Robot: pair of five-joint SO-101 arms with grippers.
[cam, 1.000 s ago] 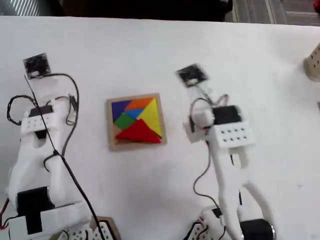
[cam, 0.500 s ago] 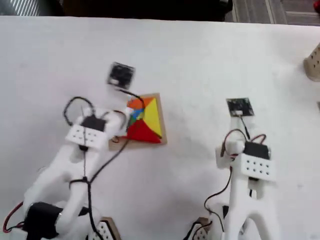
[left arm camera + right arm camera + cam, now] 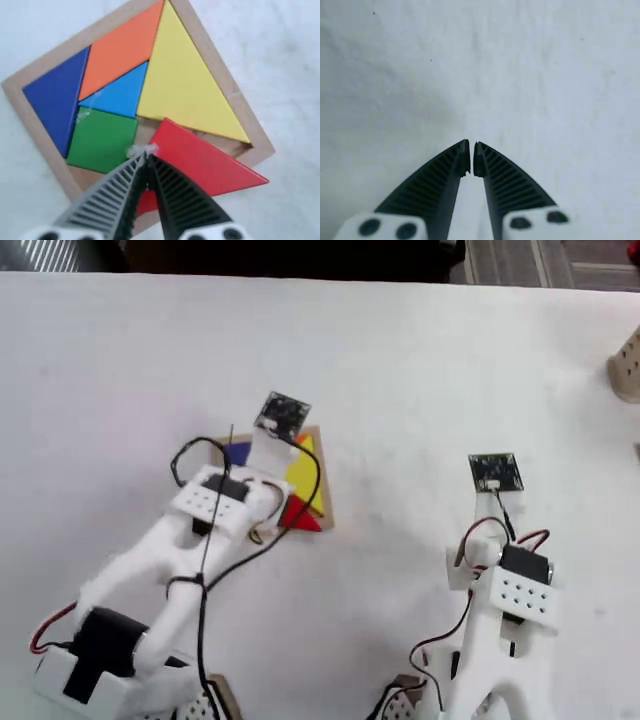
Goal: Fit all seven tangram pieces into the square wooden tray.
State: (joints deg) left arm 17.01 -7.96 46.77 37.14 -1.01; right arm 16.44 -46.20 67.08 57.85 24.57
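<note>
**A:** Where does the puzzle stand?

**B:** The square pale wooden tray (image 3: 232, 95) lies on the white table (image 3: 545, 75), under the left arm. The large yellow triangle (image 3: 185, 90), orange slanted piece (image 3: 120, 50), dark blue triangle (image 3: 57, 95), small light blue triangle (image 3: 120, 95) and green square (image 3: 102, 137) lie flat inside it, edge to edge. The large red triangle (image 3: 200, 160) is askew. It overlaps the tray's rim, one corner juts past the frame, and a strip of bare tray floor shows between it and the yellow piece. I count six pieces and cannot find a seventh.

**A:** And the pincers?

**B:** The left gripper (image 3: 147, 160) has its ribbed jaws pressed together on nothing, the tip at the red triangle's corner beside the green square. The right gripper (image 3: 471, 157) is also closed and empty, over bare table well away from the tray.

**A:** How should the red one be seated?

**B:** I'd use the closed tip as a pusher. The pieces look smooth, flat and hard-edged, so they should slide readily. Press low on the red edge, turn its long side parallel to the yellow one, then ease it into the gap. Too hard a push could shift the light tray or ride the piece further up the rim.
</note>
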